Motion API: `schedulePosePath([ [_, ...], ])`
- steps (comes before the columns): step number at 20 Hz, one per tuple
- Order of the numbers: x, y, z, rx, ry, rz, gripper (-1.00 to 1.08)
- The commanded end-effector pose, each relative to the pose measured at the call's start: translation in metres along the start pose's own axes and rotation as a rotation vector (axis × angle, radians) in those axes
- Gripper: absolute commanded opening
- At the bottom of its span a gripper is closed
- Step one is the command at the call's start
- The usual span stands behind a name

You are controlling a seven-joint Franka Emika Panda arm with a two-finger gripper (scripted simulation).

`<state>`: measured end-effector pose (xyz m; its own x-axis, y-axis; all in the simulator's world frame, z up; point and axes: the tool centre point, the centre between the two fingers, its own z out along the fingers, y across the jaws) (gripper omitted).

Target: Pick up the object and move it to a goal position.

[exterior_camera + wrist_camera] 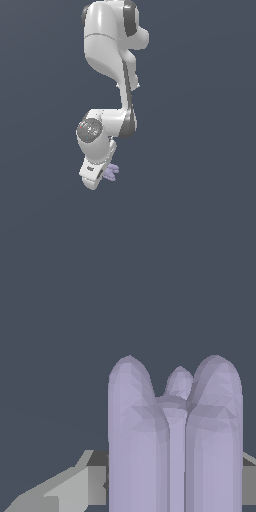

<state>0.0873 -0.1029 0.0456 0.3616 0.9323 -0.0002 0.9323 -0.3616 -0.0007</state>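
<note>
The object (112, 172) is a small pale lavender piece of short rounded rods side by side. In the exterior view it sticks out from the white gripper (104, 174) toward the exterior view's right, at the low end of the arm. In the wrist view the object (172, 441) fills the near field as three upright rounded rods, with grey fingers (75, 486) showing on either side of it. The gripper is shut on the object. The fingertips themselves are hidden behind the hand in the exterior view.
The white arm (112, 55) hangs down from the top of the exterior view, with its wrist joint (91, 130) just above the hand. The background is a plain dark blue-grey surface (200, 150) all around.
</note>
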Motion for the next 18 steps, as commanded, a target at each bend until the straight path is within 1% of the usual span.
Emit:
schedulePosePath([
  [1, 0.000, -0.001, -0.001, 0.000, 0.000, 0.000, -1.00],
  [10, -0.004, -0.015, -0.020, -0.001, -0.001, 0.000, -1.00],
  [18, -0.011, -0.044, -0.060, -0.001, -0.001, 0.000, -1.00],
])
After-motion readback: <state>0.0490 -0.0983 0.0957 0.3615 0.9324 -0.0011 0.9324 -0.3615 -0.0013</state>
